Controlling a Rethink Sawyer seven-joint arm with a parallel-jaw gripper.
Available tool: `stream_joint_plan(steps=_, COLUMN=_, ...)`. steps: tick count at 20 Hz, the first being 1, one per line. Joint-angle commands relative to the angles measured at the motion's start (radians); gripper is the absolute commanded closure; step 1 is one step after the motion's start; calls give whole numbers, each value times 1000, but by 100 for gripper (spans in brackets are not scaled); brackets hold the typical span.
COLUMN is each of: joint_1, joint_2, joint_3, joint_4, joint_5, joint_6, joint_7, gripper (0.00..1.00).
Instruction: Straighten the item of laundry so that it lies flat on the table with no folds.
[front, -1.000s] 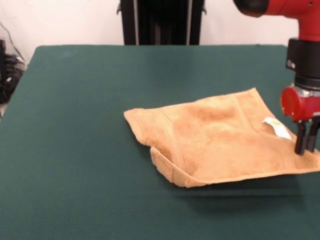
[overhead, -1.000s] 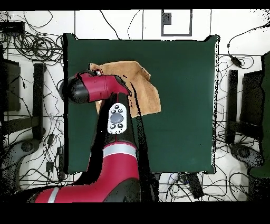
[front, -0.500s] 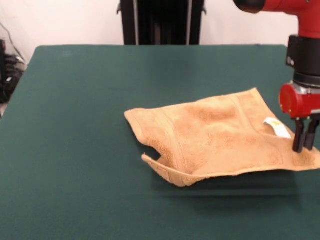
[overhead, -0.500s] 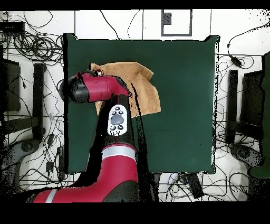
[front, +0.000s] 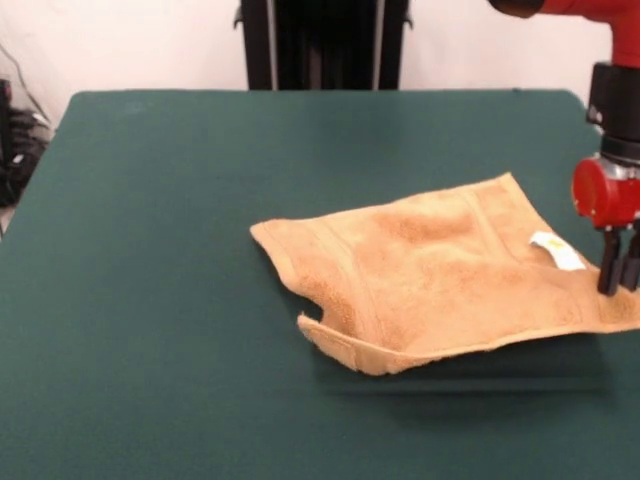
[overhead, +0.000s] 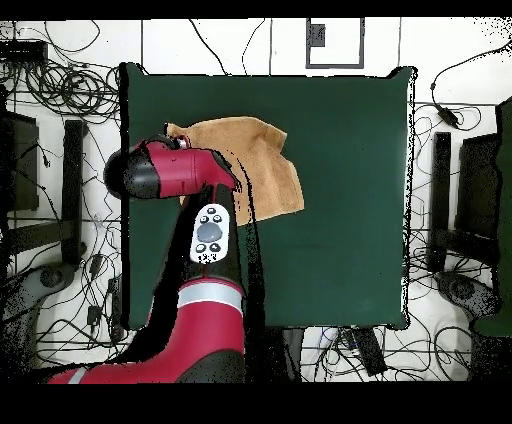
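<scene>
the gripper (front: 621, 290) pinches the towel (front: 430, 280) by its corner near the tabletop's (front: 200, 200) right edge, the cloth partly raised; the left end lies doubled under, so the flattening looks roughly half done.

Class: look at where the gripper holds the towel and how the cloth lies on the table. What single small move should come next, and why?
Probably a short further pull outward, away from the towel's middle. The gripper looks shut on the corner by the white label, that end is raised above the table, and the opposite front corner is still doubled over. More tension may draw that fold out.
</scene>
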Motion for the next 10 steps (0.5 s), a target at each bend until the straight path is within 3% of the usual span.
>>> stream_joint_plan(steps=1, joint_1=61, joint_2=50, joint_3=6, joint_4=132, joint_5=82, joint_6=-57, joint_7=346, gripper=100)
stream_joint_plan(steps=10, joint_1=95, joint_2=55, joint_3=-7, joint_4=143, joint_5=131, joint_6=-66, joint_7=358, gripper=100)
